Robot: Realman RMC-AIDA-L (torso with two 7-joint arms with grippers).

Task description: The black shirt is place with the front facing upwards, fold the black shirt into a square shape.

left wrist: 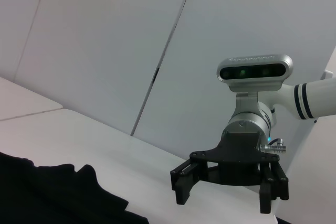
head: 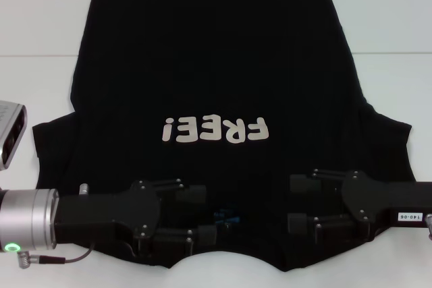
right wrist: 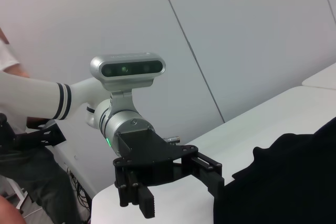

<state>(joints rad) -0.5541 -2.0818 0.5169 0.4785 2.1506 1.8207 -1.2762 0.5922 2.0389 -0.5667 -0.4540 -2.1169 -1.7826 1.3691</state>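
The black shirt (head: 216, 65) lies flat on the white table, front up, with off-white "FREE!" lettering (head: 214, 129) across its middle. Its collar and small blue neck label (head: 227, 218) are at the near edge. My left gripper (head: 202, 215) hovers open over the near left shoulder, fingers pointing toward the collar. My right gripper (head: 293, 202) faces it from the other side, also open, with nothing between its fingers. The left wrist view shows the right gripper (left wrist: 228, 190) beside shirt cloth (left wrist: 52, 195). The right wrist view shows the left gripper (right wrist: 176, 187) beside shirt cloth (right wrist: 294, 182).
The white table (head: 40, 32) extends around the shirt, with a seam line across it. A grey camera unit (head: 10, 133) sits at the left edge. A person in white (right wrist: 10, 66) stands beyond the table's left end.
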